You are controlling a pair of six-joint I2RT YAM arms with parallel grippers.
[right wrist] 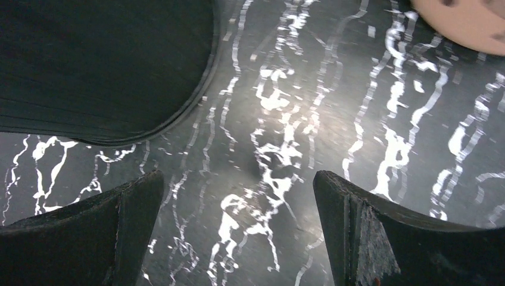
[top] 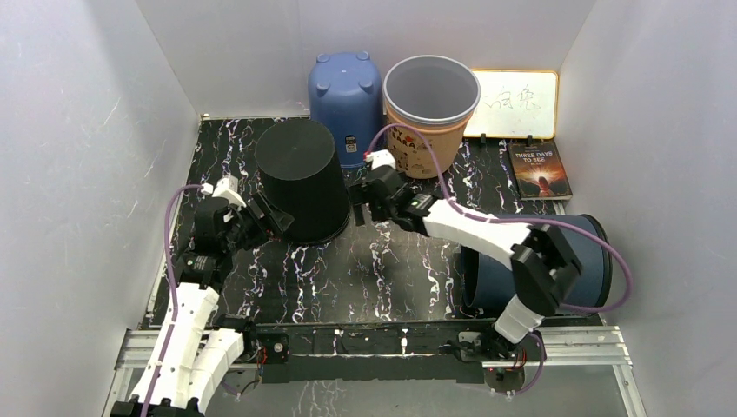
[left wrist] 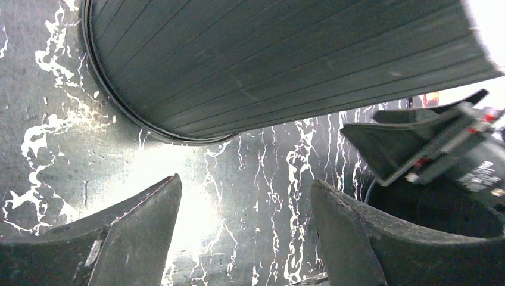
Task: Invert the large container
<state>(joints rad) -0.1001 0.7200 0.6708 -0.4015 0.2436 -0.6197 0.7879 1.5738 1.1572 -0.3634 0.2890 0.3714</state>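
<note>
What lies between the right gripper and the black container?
Only bare marbled tabletop: the right wrist view shows the open right gripper apart from the black container, with nothing in the gap.

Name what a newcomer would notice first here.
The large black container stands upside down left of centre, the left arm and right arm flanking it with jaws open. Behind it sit an inverted blue bin and an upright tan bucket; a dark blue drum lies on its side at the right.

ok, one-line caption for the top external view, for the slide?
Top view: black container sits rim-down on the table, with the open left gripper and open right gripper on either side.
</note>
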